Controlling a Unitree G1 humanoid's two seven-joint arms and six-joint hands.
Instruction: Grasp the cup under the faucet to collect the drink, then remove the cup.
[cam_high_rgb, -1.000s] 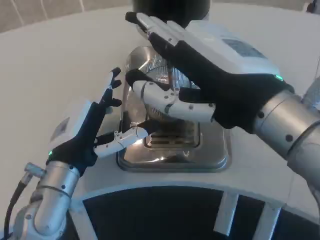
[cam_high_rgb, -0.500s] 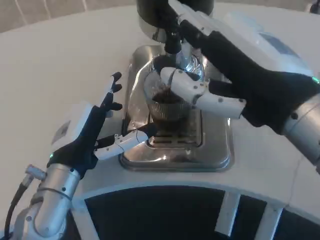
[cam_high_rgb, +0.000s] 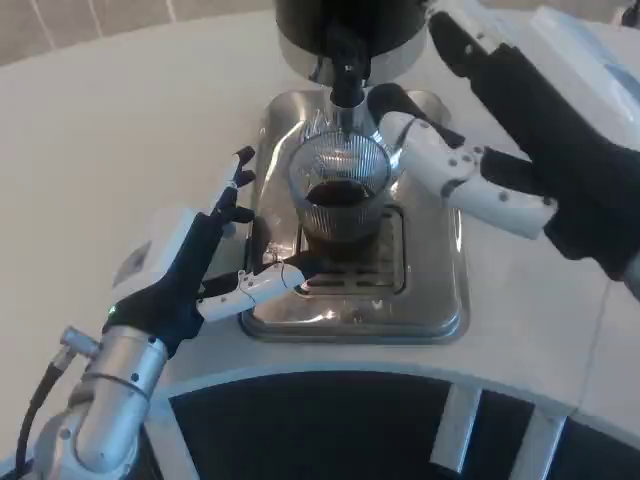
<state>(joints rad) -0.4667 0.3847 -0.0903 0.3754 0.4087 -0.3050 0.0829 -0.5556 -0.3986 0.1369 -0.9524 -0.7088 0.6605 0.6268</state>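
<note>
Standing on the steel drip tray (cam_high_rgb: 440, 300) grate directly below the black faucet (cam_high_rgb: 346, 75), the clear ribbed cup (cam_high_rgb: 338, 195) holds dark liquid, with the right hand (cam_high_rgb: 520, 130) spread empty beside it and the left hand (cam_high_rgb: 205, 265) splayed, empty, fingertip near its base.

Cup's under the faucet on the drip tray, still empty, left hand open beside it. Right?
Not empty: in the head view the cup holds dark liquid. The rest stands: it sits under the faucet on the drip tray, left hand open beside it.
</note>
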